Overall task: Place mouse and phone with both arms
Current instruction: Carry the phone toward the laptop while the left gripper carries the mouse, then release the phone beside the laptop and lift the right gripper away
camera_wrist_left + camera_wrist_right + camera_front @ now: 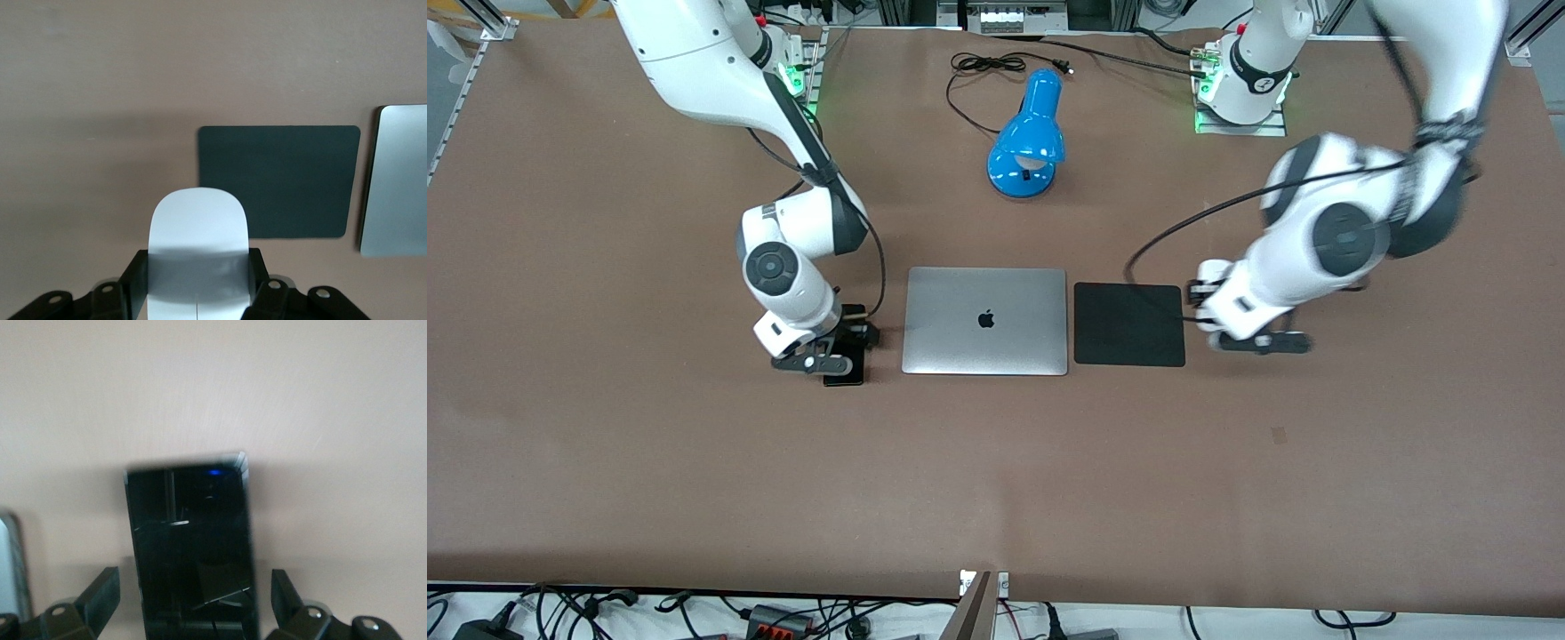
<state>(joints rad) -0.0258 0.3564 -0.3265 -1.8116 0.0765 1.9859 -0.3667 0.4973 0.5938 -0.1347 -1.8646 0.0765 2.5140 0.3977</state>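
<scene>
The white mouse point(198, 233) is clamped between the fingers of my left gripper point(198, 267). That gripper point(1258, 341) hangs over bare table beside the black mouse pad point(1129, 324), toward the left arm's end; the arm hides part of the mouse in the front view. The black phone point(190, 547) lies face up between the spread fingers of my right gripper point(193, 587), with a gap on each side. In the front view the right gripper point(824, 357) is low over the phone point(847, 373), beside the laptop, toward the right arm's end.
A closed silver laptop point(985, 320) lies mid-table with the mouse pad point(277, 180) beside it. A blue desk lamp point(1027, 133) with a black cord stands farther from the front camera than the laptop. Bare brown table lies nearer the front camera.
</scene>
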